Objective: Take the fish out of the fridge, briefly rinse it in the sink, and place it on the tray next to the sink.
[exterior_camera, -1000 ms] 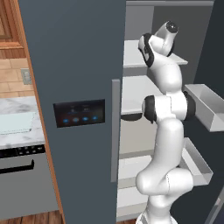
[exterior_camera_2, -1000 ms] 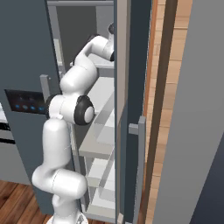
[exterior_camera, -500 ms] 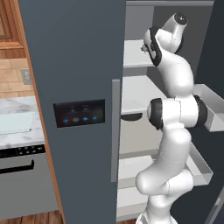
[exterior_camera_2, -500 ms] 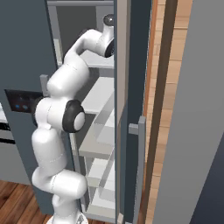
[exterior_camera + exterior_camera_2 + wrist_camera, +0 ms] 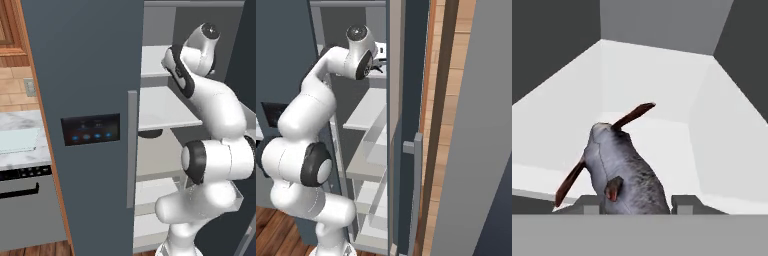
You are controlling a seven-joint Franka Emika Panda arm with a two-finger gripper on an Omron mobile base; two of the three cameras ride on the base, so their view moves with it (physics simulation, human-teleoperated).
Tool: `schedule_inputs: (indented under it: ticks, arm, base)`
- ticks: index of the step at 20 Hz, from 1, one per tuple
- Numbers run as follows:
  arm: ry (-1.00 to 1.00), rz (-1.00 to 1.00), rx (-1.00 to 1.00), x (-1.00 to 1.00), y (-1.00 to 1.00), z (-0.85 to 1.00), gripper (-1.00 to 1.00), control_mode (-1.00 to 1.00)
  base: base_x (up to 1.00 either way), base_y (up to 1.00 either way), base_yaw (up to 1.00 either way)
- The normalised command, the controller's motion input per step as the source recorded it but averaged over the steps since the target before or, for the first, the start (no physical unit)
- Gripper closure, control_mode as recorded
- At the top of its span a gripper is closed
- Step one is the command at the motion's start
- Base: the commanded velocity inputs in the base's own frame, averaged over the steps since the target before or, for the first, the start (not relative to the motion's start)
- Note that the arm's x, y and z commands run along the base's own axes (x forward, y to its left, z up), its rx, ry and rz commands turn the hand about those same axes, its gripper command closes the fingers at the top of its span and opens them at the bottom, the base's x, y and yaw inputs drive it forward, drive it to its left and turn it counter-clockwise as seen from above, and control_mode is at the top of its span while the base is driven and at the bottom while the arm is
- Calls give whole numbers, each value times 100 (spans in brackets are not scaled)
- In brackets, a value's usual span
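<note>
Right now I am pinching the dark grey, slim fish (image 5: 626,172) in my claw (image 5: 636,204) inside the slate-grey fridge (image 5: 90,75), over a pale shelf (image 5: 672,145); rinsing and traying are still waiting.

The fish (image 5: 624,175) was speckled grey with reddish-brown fins. The fridge (image 5: 85,75) was slate grey, its shelves (image 5: 162,107) pale grey, its panel (image 5: 90,129) dark with blue lights.

Upper shelf: pale grey flat shelf (image 5: 662,145) inside the slate-grey fridge (image 5: 85,65).
Load on shelf: cannot tell whether the grey speckled fish with reddish-brown fins (image 5: 624,175) touches it.
Lower shelf: pale grey shelf (image 5: 162,107), directly below, inside the fridge.
</note>
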Motion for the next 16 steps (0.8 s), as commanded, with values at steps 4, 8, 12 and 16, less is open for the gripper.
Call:
schedule_inputs:
  ticks: [4,8,12,16]
  arm:
    - [-17,-8,4,-100,31,0,100,-100]
    - [-5,-8,12,-100,17,20,100,-100]
    - [0,-12,21,-100,10,28,100,-100]
    - [20,-11,13,-100,20,-16,100,-100]
  base:
    - [0,0,0]
    - [0,0,0]
    - [0,0,0]
    - [0,0,0]
